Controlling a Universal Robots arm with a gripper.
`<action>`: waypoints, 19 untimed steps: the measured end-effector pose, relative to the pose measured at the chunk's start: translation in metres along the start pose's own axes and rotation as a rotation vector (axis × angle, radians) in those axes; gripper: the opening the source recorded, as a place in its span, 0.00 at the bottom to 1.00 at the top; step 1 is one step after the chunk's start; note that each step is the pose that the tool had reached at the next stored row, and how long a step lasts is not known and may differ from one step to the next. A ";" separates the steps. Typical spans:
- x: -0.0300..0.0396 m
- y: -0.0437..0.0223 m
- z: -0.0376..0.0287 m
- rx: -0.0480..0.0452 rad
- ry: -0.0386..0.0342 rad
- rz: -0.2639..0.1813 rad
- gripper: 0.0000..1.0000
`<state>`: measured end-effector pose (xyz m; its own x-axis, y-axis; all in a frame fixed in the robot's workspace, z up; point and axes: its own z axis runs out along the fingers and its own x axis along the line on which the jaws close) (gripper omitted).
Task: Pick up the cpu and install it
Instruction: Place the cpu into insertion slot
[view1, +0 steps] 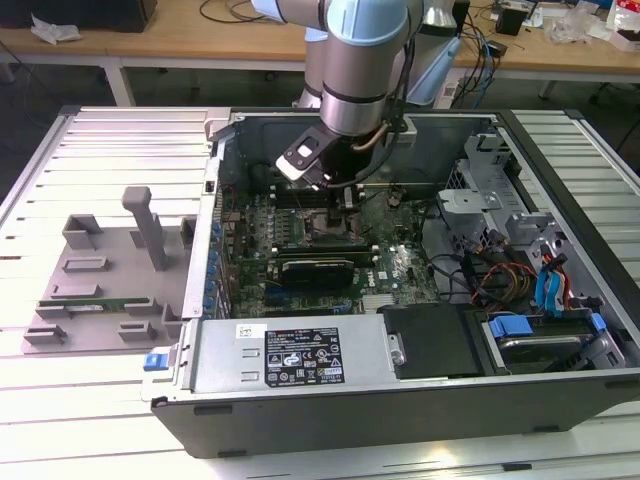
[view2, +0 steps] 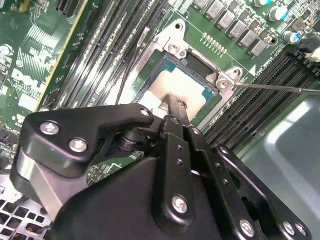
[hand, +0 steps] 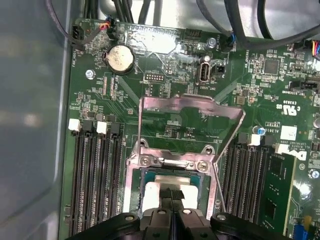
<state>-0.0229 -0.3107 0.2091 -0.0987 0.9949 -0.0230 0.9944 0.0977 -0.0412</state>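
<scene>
The cpu (view2: 187, 82), a flat square chip with a pale silver top, lies inside the socket on the green motherboard (view1: 395, 265); the first wrist view has the cpu (hand: 150, 191) framed by the socket's metal bracket. My gripper (view2: 176, 106) hangs straight over the chip. Its two black fingers are pressed together with nothing between them, tips at or just above the chip's top (hand: 172, 192). In the exterior view the gripper (view1: 338, 200) reaches down into the open computer case (view1: 300, 365). The socket's metal load plate (hand: 190, 112) stands swung open beside the chip.
Black memory slots (hand: 97, 175) flank the socket on both sides, and a thin metal lever (view2: 270, 87) sticks out beside it. The drive cage and cables (view1: 520, 270) fill the case at the exterior view's right. A grey tray with posts (view1: 100, 270) lies outside the case at the exterior view's left.
</scene>
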 end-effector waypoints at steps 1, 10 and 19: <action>-0.0001 -0.0001 -0.0025 0.0002 -0.0003 0.000 0.11; -0.0011 -0.0019 -0.0457 0.0003 -0.0004 0.000 0.11; -0.0018 -0.0030 -0.0732 0.0002 -0.0003 0.000 0.11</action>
<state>-0.0229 -0.3108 0.2824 -0.0990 0.9948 -0.0233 0.9943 0.0979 -0.0414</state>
